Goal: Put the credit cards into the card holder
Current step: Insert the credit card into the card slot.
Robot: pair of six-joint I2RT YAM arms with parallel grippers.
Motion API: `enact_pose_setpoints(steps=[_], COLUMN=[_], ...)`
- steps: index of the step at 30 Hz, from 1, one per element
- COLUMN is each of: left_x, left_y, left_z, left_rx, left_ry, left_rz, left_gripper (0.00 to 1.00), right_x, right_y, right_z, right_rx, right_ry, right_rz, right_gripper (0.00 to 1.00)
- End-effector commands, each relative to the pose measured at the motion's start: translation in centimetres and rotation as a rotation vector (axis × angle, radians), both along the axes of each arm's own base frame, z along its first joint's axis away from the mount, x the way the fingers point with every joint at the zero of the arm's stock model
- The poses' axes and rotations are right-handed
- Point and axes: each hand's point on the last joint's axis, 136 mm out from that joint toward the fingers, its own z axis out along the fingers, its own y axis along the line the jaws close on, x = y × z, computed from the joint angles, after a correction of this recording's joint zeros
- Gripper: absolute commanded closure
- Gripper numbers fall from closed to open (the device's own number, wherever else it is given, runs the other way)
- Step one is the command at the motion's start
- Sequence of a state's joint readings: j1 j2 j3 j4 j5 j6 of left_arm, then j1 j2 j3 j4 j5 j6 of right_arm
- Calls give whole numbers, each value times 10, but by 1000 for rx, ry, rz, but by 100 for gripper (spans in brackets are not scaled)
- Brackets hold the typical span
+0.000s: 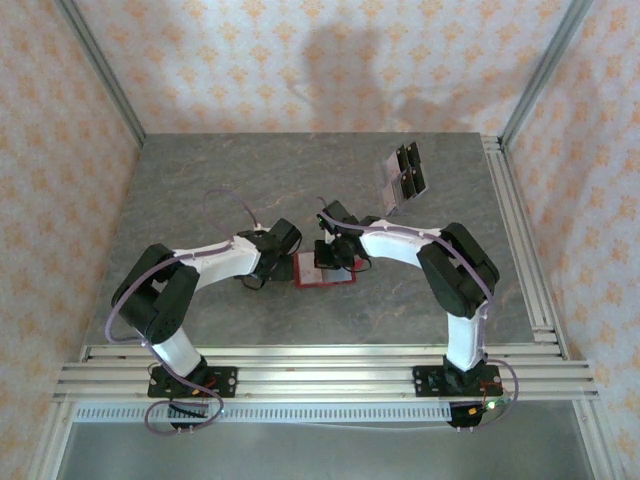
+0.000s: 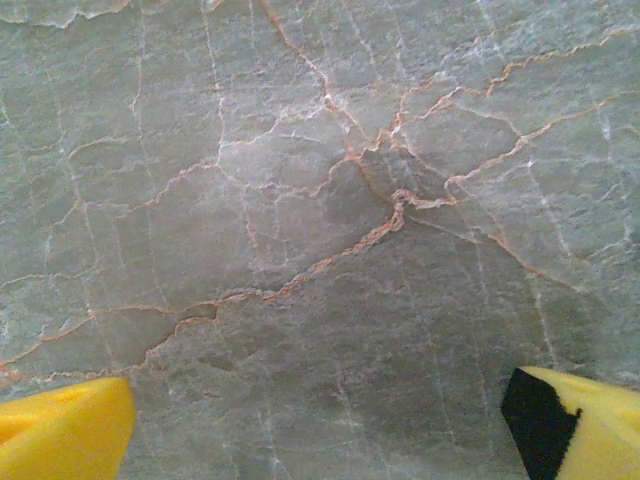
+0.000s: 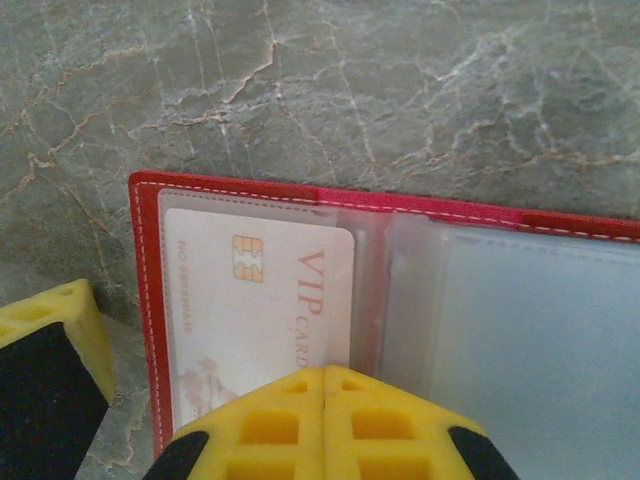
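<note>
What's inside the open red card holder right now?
A pale VIP card with a gold chip, in a clear sleeve of the red folding card holder. The shut right gripper hides its lower edge.

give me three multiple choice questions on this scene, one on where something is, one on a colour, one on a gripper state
1. Where do the loose credit cards lie?
A) on the far right part of the table
B) beside the arm bases
C) stacked on the closed wallet

2. What colour is the border of the card holder?
A) blue
B) red
C) green

3. How is the right gripper?
A) wide open
B) lifting a loose card high
C) shut

Answers:
1 A, the top view shows them far back on the right, apart from the holder.
2 B, the right wrist view shows a red stitched edge.
3 C, its yellow fingers meet with no gap.
</note>
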State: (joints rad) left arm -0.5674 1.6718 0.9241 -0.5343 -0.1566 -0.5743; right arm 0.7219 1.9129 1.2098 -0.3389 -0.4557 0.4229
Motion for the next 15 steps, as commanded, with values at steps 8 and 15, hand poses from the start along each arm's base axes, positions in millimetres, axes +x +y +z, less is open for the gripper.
enact_pose_setpoints(steps=[8,15], left_x=[3,3], left_y=[-3,-3], left_z=[-6,-5], left_rx=[1,-1], left_ry=[14,13], left_rz=[-10,-11], left_gripper=[3,3], right_x=[-6,0], right_y=[19,3], right_z=[11,34], right_rx=[48,37], right_ry=[3,-54], right_rz=[23,-4], right_gripper=[100,100])
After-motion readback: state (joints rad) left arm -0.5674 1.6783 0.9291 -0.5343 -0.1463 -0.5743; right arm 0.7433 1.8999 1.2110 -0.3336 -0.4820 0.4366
